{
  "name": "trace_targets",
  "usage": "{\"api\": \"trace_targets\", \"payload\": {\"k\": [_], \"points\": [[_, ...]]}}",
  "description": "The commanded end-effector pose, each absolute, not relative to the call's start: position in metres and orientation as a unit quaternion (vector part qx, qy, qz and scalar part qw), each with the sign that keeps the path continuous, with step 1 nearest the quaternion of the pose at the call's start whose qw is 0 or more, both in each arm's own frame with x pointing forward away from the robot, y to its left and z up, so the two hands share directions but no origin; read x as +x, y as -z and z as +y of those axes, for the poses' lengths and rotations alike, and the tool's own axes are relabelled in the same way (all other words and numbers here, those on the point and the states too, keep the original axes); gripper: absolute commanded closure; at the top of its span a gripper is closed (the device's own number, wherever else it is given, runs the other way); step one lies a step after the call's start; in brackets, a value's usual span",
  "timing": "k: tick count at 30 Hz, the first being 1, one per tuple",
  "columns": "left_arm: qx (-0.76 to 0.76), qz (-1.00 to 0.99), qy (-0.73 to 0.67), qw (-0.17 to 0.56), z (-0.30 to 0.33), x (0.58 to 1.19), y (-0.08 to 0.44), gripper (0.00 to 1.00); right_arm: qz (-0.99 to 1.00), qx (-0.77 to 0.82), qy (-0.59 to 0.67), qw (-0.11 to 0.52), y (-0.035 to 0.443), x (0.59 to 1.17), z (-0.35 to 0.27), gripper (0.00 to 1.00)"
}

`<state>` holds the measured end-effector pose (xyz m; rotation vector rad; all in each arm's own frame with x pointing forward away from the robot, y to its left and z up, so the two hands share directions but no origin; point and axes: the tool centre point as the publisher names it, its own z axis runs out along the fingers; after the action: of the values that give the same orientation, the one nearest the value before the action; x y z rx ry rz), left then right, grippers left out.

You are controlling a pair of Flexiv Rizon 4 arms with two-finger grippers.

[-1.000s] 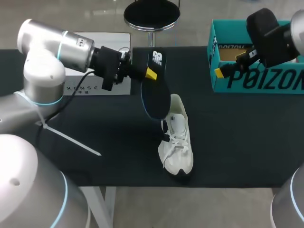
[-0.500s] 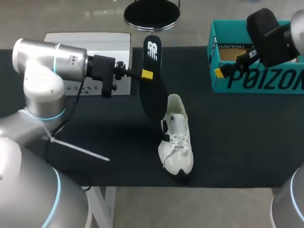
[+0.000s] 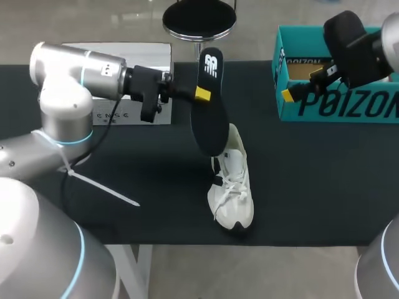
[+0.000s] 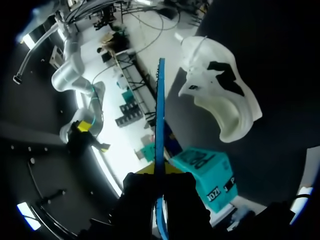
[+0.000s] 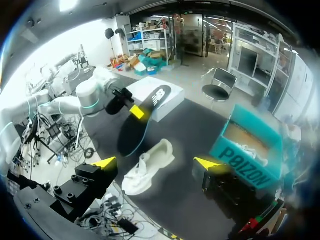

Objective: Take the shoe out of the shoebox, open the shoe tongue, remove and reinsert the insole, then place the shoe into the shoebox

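While the left gripper (image 3: 198, 94) pinches the insole (image 3: 209, 115) from both faces, just under the logo at its heel end, the rest of the dark insole hangs free beyond the fingers. In the left wrist view the left gripper (image 4: 160, 175) shows the insole (image 4: 160, 115) edge-on, running straight out from between the yellow tips. From above, its long axis runs from the far side of the table (image 3: 312, 174) toward the near side, with the toe end lowest.

That toe end sits just beside the heel collar of the white shoe (image 3: 232, 187), on the left arm's side; whether it touches the collar I cannot tell. The shoe rests on the table with its heel opening toward the far edge and its toe toward the near edge, so the two long axes are nearly in line. From the gripper, the shoe (image 4: 220, 100) lies ahead and off to one side of the insole's edge, not under it. Reinserting looks to be the step in hand, and it likely calls for shifting the toe end sideways over the opening before sliding it in.

The right gripper (image 3: 290, 93) hangs well apart by the teal shoebox (image 3: 336, 109), fingers spread and empty, so the left arm is much the nearer.
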<state>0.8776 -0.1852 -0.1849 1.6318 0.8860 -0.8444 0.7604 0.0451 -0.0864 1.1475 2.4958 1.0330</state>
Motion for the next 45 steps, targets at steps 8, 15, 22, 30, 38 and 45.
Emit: {"api": "trace_targets", "payload": {"k": [8, 15, 22, 30, 38, 45], "points": [[0.675, 0.385, 0.383, 0.500, -0.184, 0.895, 0.185, 1.00, 0.846, 0.390, -0.349, 0.103, 0.087, 0.762, 0.047, 0.00], [0.668, 0.398, 0.382, 0.500, -0.185, 0.897, 0.185, 1.00, 0.846, 0.390, -0.349, 0.103, 0.087, 0.762, 0.047, 0.00], [0.668, 0.398, 0.382, 0.500, -0.185, 0.897, 0.185, 1.00, 0.846, 0.390, -0.349, 0.103, 0.087, 0.762, 0.047, 0.00], [0.668, 0.398, 0.382, 0.500, -0.185, 0.897, 0.185, 1.00, 0.846, 0.413, -0.337, -0.033, 0.113, 0.792, 0.052, 0.00], [0.668, 0.398, 0.382, 0.500, -0.185, 0.897, 0.185, 1.00, 0.807, 0.439, -0.367, -0.148, 0.132, 0.818, 0.060, 0.00], [0.668, 0.398, 0.382, 0.500, -0.185, 0.897, 0.185, 1.00, 0.762, 0.424, -0.458, -0.171, 0.126, 0.836, 0.069, 0.00]]}}
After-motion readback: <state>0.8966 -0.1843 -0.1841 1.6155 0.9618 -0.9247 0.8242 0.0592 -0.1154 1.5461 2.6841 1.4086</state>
